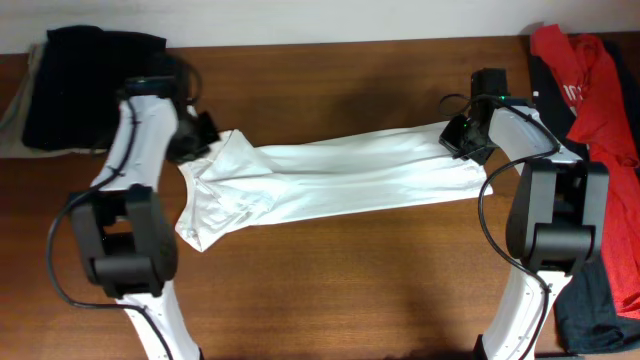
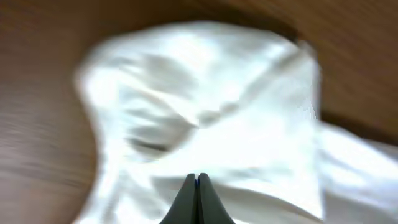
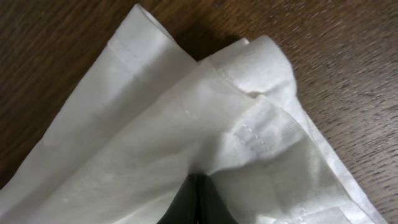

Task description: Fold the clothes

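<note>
The white T-shirt lies stretched in a long band across the wooden table, bunched at its left end. Its chest print is hidden. My left gripper is shut on the shirt's left end; the left wrist view is blurred and shows the closed jaws against white cloth. My right gripper is shut on the shirt's right end. In the right wrist view the closed jaws pinch the fabric just behind a stitched hem corner.
A stack of black folded garments sits at the back left. A red shirt lies at the right edge, with dark clothing below it. Bare wood shows in front of the shirt.
</note>
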